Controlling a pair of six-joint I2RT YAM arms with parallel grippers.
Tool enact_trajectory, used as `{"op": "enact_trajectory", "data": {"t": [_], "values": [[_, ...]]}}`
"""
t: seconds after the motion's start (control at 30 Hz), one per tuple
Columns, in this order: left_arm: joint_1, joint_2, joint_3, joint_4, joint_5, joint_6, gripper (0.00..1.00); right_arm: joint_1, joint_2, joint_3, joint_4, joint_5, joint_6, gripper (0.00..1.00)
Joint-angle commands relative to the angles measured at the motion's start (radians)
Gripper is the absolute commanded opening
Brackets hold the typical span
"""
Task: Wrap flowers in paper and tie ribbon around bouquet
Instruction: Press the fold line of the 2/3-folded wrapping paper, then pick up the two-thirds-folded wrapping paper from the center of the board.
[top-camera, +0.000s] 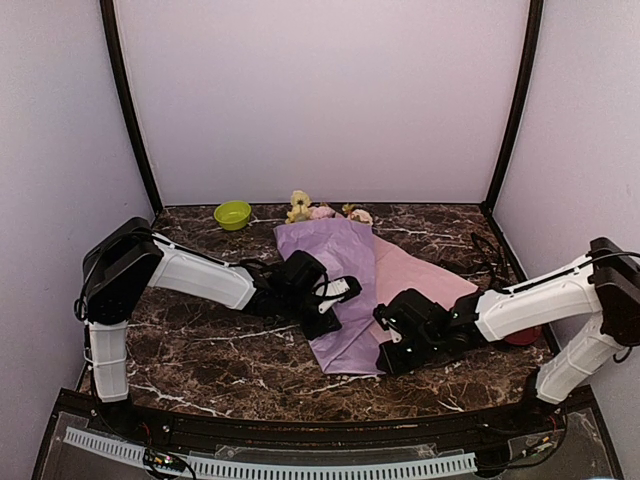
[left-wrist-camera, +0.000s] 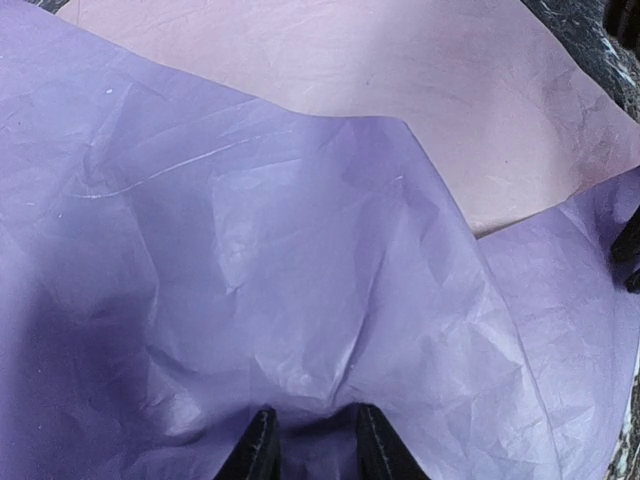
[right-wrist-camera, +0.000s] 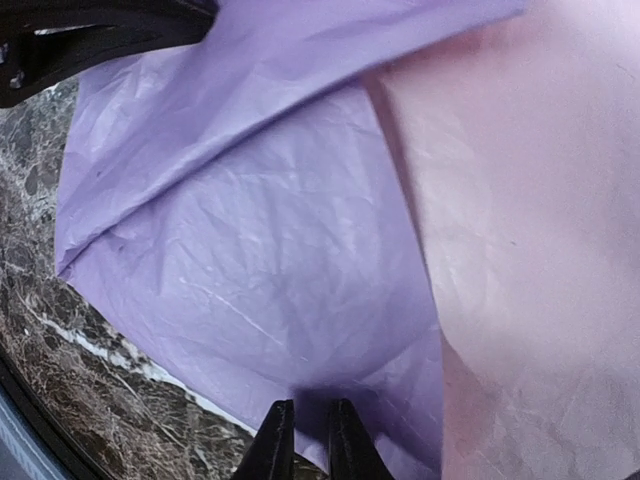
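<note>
Top external: bouquet (top-camera: 340, 250) runs lengthwise away, flowers (top-camera: 300, 208) far; my left gripper (top-camera: 342, 292) pinches paper (top-camera: 420, 280) mid-length, right gripper (top-camera: 386, 326) is narrowly open at its near end.

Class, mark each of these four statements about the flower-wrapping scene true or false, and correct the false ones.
1. The flowers poke out at the far end of the paper. True.
2. The green bowl lies on top of the paper. False: it stands apart from the paper, to the left of the flowers.
3. The paper shows lilac on one face and pink on the other. True.
4. The right gripper hangs clear of the paper. False: its fingertips are at the paper's near edge.
</note>
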Motion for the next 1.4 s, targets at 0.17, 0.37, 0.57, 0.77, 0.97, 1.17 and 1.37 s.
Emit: {"op": "enact_trajectory", "data": {"t": [0.17,0.37,0.57,0.77,0.97,1.17,1.37], "values": [[-0.006,0.008,-0.023,-0.103,-0.02,0.017,0.28,-0.03,-0.06,-0.086,-0.301,0.087,0.103,0.16],[-0.006,0.018,-0.006,-0.104,-0.002,0.02,0.28,-0.031,-0.123,-0.108,-0.371,0.087,0.13,0.16],[-0.006,0.03,0.02,-0.124,-0.001,0.017,0.28,-0.095,-0.164,-0.037,-0.458,0.126,0.06,0.19],[-0.006,0.03,0.029,-0.143,-0.016,0.016,0.28,-0.37,-0.278,0.011,-0.354,0.056,-0.058,0.32],[-0.006,0.028,0.032,-0.15,-0.024,0.019,0.28,-0.551,-0.277,-0.01,-0.203,-0.061,-0.088,0.5],[-0.006,0.025,0.037,-0.15,-0.031,0.026,0.28,-0.683,-0.279,-0.087,-0.045,-0.148,-0.044,0.56],[-0.006,0.025,0.039,-0.161,-0.027,0.029,0.28,-0.781,-0.225,-0.151,0.105,-0.212,0.001,0.58]]}}
